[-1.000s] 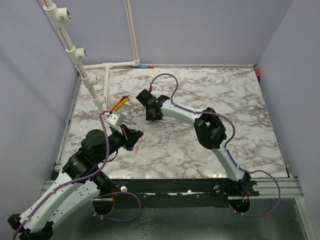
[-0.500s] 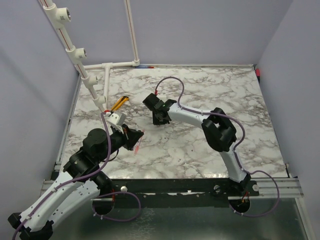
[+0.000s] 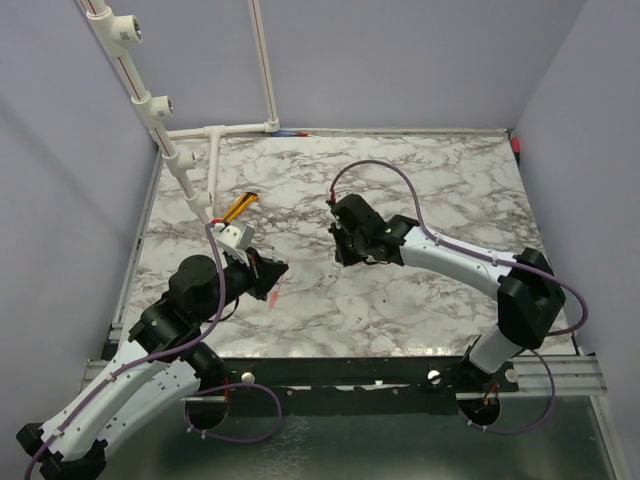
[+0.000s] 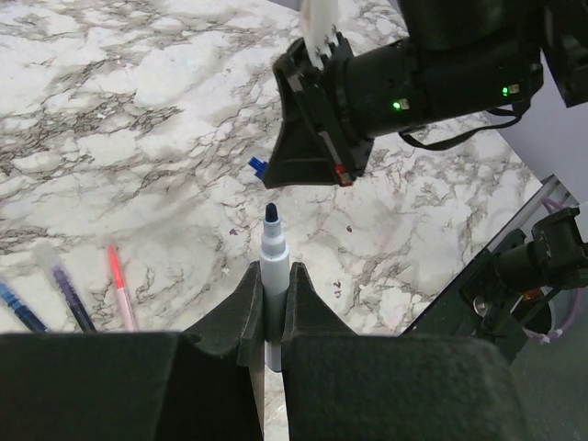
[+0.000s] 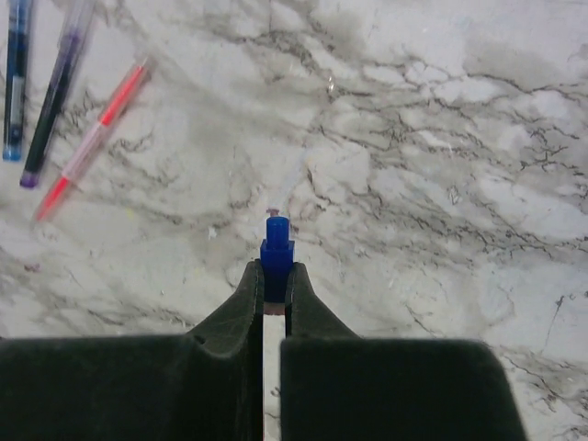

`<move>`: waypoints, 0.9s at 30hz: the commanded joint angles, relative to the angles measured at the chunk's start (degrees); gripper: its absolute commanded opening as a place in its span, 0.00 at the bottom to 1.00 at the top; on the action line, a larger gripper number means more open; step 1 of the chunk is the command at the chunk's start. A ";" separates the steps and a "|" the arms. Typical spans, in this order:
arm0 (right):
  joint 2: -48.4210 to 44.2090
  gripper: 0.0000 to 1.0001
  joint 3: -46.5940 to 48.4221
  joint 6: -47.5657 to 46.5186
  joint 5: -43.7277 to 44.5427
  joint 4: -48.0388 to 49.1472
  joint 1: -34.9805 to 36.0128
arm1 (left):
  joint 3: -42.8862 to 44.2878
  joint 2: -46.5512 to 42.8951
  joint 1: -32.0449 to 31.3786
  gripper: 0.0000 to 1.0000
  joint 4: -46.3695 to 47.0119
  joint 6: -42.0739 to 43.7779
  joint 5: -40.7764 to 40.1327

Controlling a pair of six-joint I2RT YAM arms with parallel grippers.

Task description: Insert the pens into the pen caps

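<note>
My left claw clamps the pen, tip forward. My right claw pinches the cap just ahead, seemingly slightly left of the pen's axis.

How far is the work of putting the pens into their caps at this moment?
Done: nothing clearly capped. In hand: the left claw grips a whitish pen with a dark blue tip, the right claw a small blue plastic cap; the two are apart. Left: joining them, then the red-pink pen, the purple pen and the blue pen lying on the marble table.
</note>
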 commanded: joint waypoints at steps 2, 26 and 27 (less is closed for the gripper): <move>-7.18 0.01 -7.95 -12.39 -7.21 2.79 -0.17 | -0.66 0.20 0.14 0.00 -0.38 0.57 -1.04; -10.54 0.01 -18.92 -64.23 -26.48 -3.90 0.00 | -0.74 0.43 0.14 0.00 -0.47 0.46 -1.60; -10.76 0.01 -19.47 -65.05 -26.42 -3.13 0.07 | -0.74 0.45 0.19 0.00 -0.47 0.40 -1.60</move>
